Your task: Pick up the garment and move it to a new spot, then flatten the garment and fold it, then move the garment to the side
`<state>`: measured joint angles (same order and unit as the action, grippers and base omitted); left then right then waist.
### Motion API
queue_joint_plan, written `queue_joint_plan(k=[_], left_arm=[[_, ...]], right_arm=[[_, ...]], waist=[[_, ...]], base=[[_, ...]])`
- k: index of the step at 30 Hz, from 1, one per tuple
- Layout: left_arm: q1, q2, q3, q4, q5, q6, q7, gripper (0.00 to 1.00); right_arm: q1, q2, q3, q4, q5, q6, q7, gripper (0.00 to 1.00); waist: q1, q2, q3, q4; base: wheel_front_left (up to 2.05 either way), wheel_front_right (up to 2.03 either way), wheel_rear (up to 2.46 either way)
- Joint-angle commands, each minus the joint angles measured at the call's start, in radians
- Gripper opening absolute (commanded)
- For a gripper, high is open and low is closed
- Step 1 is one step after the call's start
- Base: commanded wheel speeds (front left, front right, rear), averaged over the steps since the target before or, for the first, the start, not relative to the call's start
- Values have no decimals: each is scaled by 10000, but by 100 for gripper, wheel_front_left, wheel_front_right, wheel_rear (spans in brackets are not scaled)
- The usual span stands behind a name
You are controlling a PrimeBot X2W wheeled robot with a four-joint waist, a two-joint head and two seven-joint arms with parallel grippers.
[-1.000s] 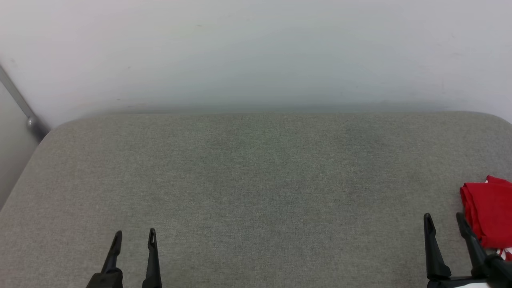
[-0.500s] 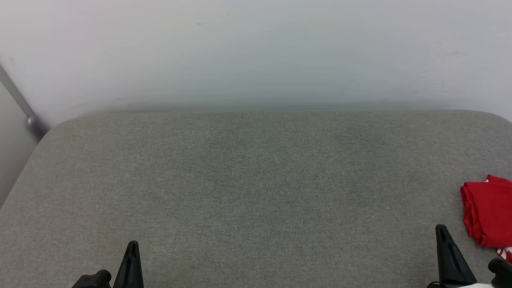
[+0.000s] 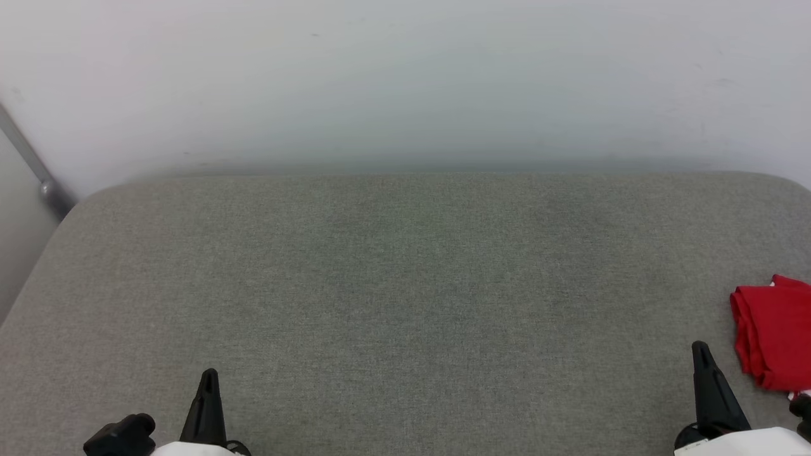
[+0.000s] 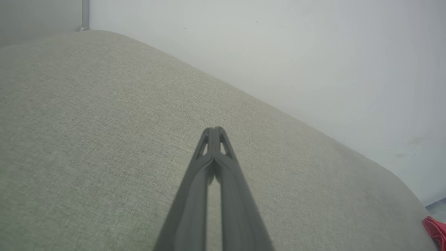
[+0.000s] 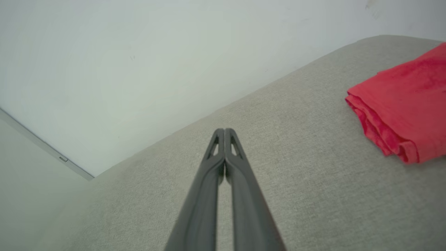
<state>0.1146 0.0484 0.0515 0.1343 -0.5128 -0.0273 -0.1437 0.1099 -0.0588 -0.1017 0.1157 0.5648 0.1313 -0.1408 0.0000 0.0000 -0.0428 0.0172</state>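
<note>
The garment (image 3: pixel 774 335) lies folded into a red bundle at the right edge of the grey cushioned surface (image 3: pixel 405 285), cut off by the head view's border. In the right wrist view the garment (image 5: pixel 404 104) rests to the right of my right gripper (image 5: pixel 224 131), apart from it. My right gripper (image 3: pixel 699 348) is shut with nothing in it, just left of the bundle. My left gripper (image 3: pixel 209 375) is shut and empty at the lower left. Its tips (image 4: pixel 213 129) press together above bare cushion, and a sliver of the garment (image 4: pixel 435 228) shows at the far right.
A pale wall (image 3: pixel 405 82) rises behind the cushion's far edge. A metal rail (image 3: pixel 31 164) runs down at the far left corner. The cushion's left edge drops away near that rail.
Both grippers have gone from open to shut. Both grippers tilted and sank a little. The garment stayed where it was.
</note>
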Motion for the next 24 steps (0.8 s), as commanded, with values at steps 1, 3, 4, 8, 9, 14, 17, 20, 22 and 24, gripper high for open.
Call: queue_joint_plan(k=[1,3,4,8,9,14,17,20,22,24], left_arm=[[-270,11,61,-80,-344,-70,52,0],[-338,12,79,-44,-675,-98,129,0],[-371,12,87,-27,-838,-112,169,0],[-488,13,118,42,-1472,-173,318,0],[-523,13,127,58,-1623,-184,355,0],[-659,14,167,141,-2368,-261,534,0],[-758,15,191,187,-2798,-293,635,0],[-823,15,215,233,-3215,-338,734,0],[-877,16,231,267,-3479,-357,801,0],[-942,16,248,295,-3750,-382,863,0]], right_arm=[[-324,9,-25,-80,328,-2,51,0],[-384,12,-28,-37,648,-2,129,0],[-417,13,-30,-18,800,-2,169,0],[-540,18,-36,61,1403,-3,318,0],[-562,19,-37,80,1546,-3,358,0],[-697,25,-46,178,2257,-3,536,0],[-776,29,-51,234,2668,-3,634,0],[-864,32,-55,283,3066,-3,728,0],[-899,34,-57,314,3317,-3,792,0],[-944,37,-61,351,3573,-3,860,0]], waist=[[0,0,4,-2],[0,0,13,-5],[0,0,18,-7],[0,0,36,-14],[0,0,41,-15],[0,0,64,-24],[0,0,77,-29],[0,0,91,-34],[0,0,100,-38],[0,0,109,-41]], base=[[0,0,0],[0,0,0],[0,0,0],[0,0,0],[0,0,0],[0,0,0],[0,0,0],[0,0,0],[0,0,0],[0,0,0]])
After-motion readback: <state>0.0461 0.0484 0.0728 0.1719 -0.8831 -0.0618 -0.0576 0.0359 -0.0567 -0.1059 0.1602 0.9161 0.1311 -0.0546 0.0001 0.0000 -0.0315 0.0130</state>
